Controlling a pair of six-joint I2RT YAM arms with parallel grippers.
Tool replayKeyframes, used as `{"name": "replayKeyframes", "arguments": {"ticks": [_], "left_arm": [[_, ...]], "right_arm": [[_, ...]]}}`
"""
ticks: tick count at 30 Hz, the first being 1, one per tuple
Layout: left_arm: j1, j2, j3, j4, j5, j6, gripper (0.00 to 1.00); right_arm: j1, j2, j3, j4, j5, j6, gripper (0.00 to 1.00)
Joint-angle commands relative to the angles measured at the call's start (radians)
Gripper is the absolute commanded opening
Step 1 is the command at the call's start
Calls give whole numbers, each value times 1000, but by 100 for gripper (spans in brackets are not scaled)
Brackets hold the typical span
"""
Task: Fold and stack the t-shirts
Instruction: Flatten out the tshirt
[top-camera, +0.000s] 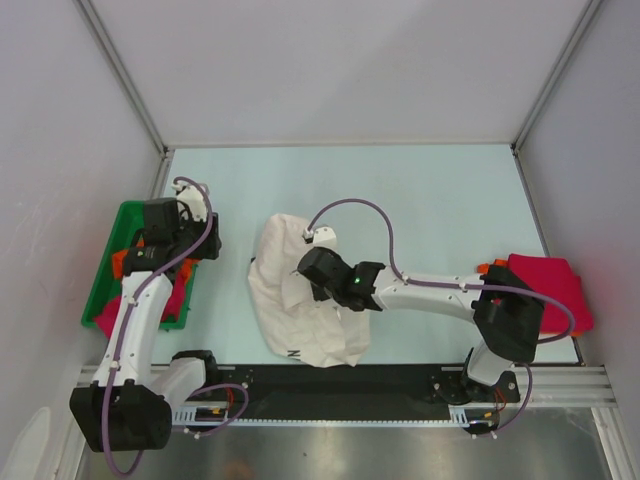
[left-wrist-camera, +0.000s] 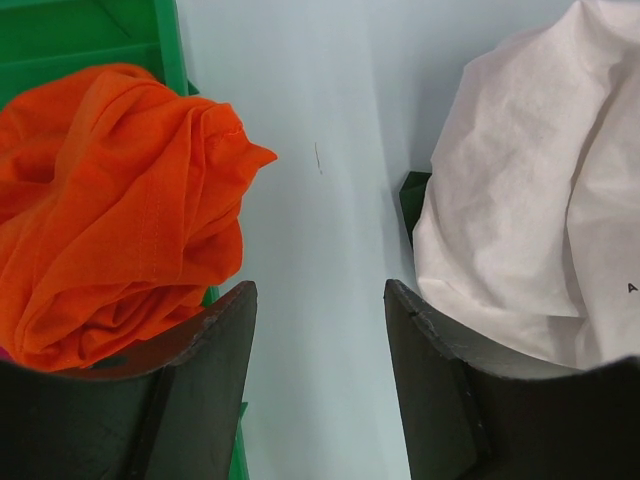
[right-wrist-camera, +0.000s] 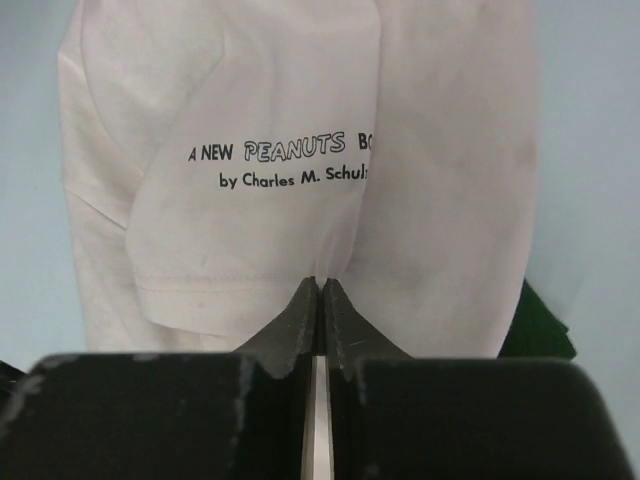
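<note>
The cream t-shirt (top-camera: 275, 275) lies crumpled in the middle of the table, with black "A NEW PEANUTS" print on it (right-wrist-camera: 250, 200) and a dark green sleeve (right-wrist-camera: 540, 325) poking out at its side. My right gripper (right-wrist-camera: 320, 282) is shut on a small pinch of its cloth; in the top view it (top-camera: 308, 268) sits over the shirt's middle. An orange t-shirt (left-wrist-camera: 110, 200) is bunched in the green bin (top-camera: 105, 275). My left gripper (left-wrist-camera: 320, 290) hangs open over bare table between the bin and the cream shirt (left-wrist-camera: 530, 200), holding nothing.
A folded crimson t-shirt (top-camera: 550, 285) lies at the table's right edge with an orange edge (top-camera: 487, 267) showing beside it. Magenta-pink cloth (top-camera: 178, 300) also sits in the bin. White enclosure walls stand on both sides.
</note>
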Motion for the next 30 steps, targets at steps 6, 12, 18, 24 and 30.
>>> {"name": "replayKeyframes", "arguments": {"ticks": [6,12,18,24,30], "left_arm": [[-3,1,39,10,24,14,59],[-3,87,108,16,42,-1,55],[-28,136,127,58,42,-16,54],[-104,280,202,96,16,-47,59],[-155,444,294,99,21,-72,59]], "right_arm": [[-67,-134,221,-157,180,-85,0],[-224,-265,410,-336,281,-232,0],[-374,-338,470,-414,335,-301,0],[-393,-373,452,-428,310,-297,0],[-399,-414,455,-462,397,-309,0]]}}
